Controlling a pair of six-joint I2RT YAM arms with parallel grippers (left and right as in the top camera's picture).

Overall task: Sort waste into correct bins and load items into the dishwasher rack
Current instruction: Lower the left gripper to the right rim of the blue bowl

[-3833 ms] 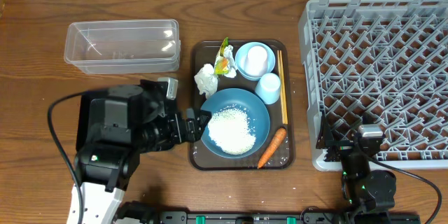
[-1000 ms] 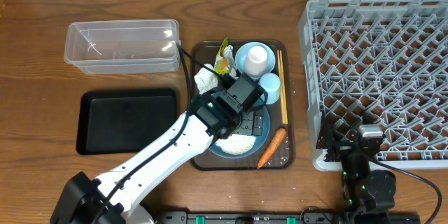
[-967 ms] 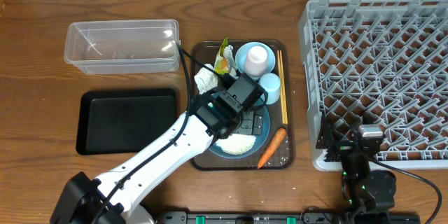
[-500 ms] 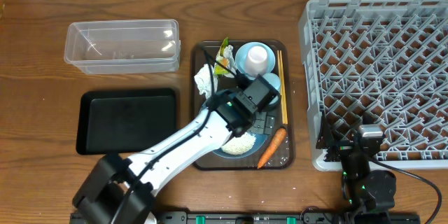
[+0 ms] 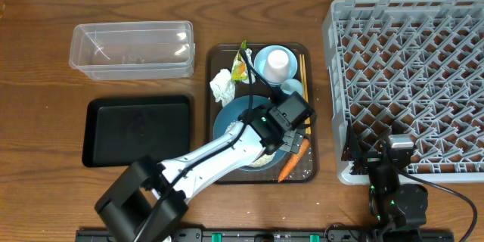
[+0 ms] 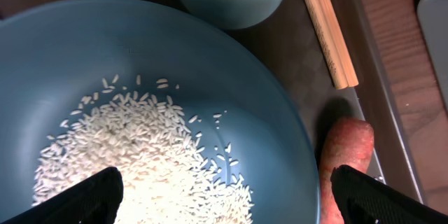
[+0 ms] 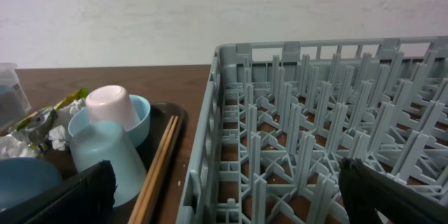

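Note:
The large dark-blue bowl [image 5: 229, 119] of white rice [image 6: 140, 154] sits on the brown tray. My left gripper [image 5: 291, 138] is open over the bowl's right rim [image 6: 224, 203], with one finger above the rice and the other above the orange carrot [image 6: 346, 161]. The carrot [image 5: 293, 160] lies at the tray's front right. The tissue [image 5: 221, 87], wrapper [image 5: 240, 64], white cup [image 5: 277, 60] in the small light-blue bowl [image 5: 261, 68], pale-blue cup [image 5: 291, 87] and chopsticks [image 5: 303, 68] are behind. My right gripper [image 7: 224, 196] is open and empty at the grey rack's [image 5: 408, 76] front left corner.
The black tray [image 5: 136, 130] lies left of the brown serving tray [image 5: 215, 174]. The clear tub [image 5: 131, 49] stands behind the black tray. My left arm stretches diagonally across the serving tray's front. The right wrist view shows the cups [image 7: 105, 157] and chopsticks [image 7: 157, 171] left of the rack wall.
My left arm has swung from above the black tray rightward across the bowl, ending at its right rim near the carrot. The right arm has not moved.

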